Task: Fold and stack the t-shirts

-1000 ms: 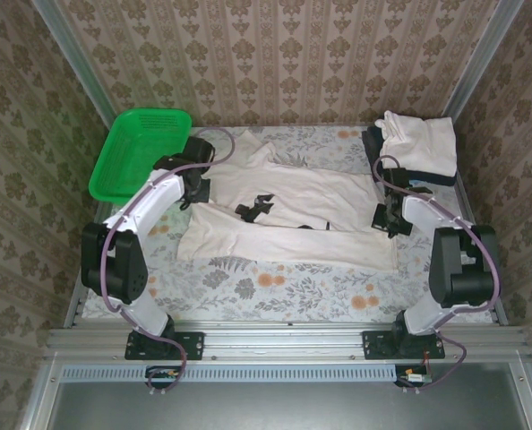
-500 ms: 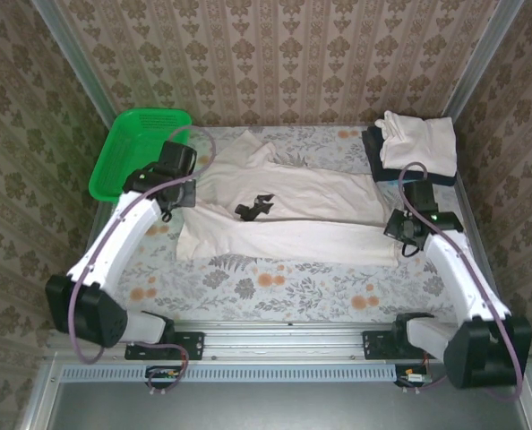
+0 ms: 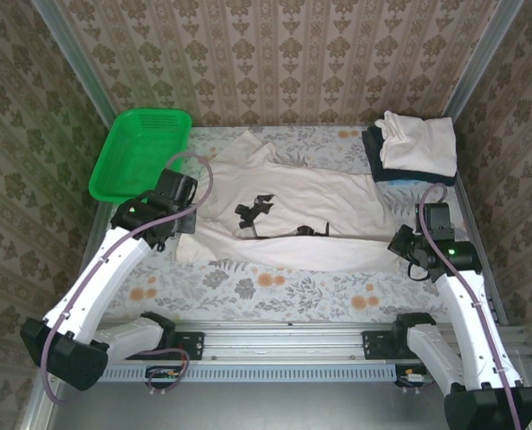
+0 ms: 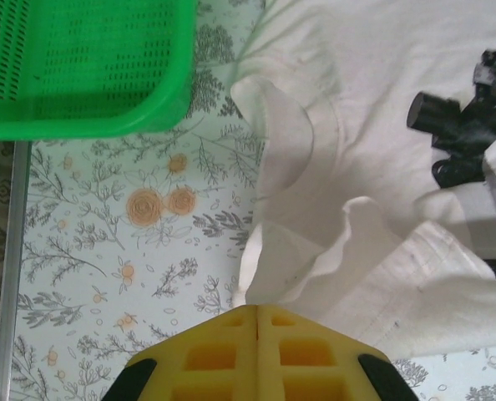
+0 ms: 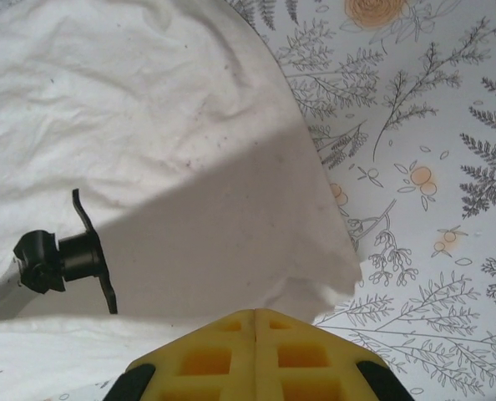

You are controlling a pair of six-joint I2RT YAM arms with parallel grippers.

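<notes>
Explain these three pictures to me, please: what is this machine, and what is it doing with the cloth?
It is two robot arms bolted to the near edge of a table. One picture looks down from above. The other two come from a camera on each wrist, so each shows its own yellow pincer at the bottom edge. A cream t-shirt lies spread on the flowered table. The left pincer and the right pincer are both shut and seem to pinch its edge, one at each end. At the far left stands a green basket. At the far right, a folded cream t-shirt rests on a dark folded t-shirt.
</notes>
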